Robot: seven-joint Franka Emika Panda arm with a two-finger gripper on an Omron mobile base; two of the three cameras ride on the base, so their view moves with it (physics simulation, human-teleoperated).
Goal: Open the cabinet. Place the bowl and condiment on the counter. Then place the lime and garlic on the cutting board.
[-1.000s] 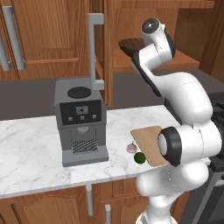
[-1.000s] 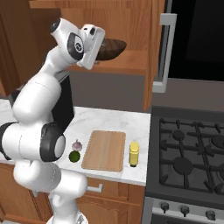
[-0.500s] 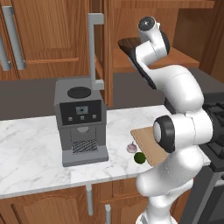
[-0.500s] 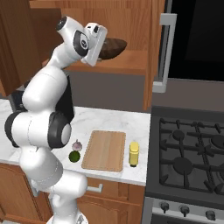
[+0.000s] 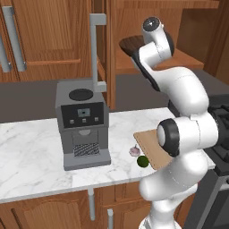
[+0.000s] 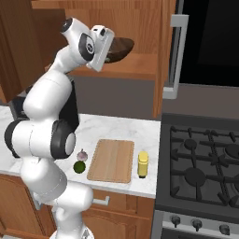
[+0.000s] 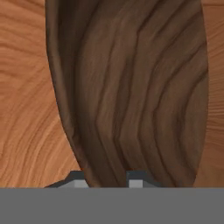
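cabinet [image 6: 140, 28] open, coffee machine [image 5: 82, 125] below

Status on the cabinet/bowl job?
Done: cabinet open, condiment on the counter. In hand: gripper closing on the rim of the bowl, on the shelf. Left: bowl to counter; lime and garlic lie beside the cutting board.

Even soft lighting, faint shadows, no glare; renders slightly blurry.
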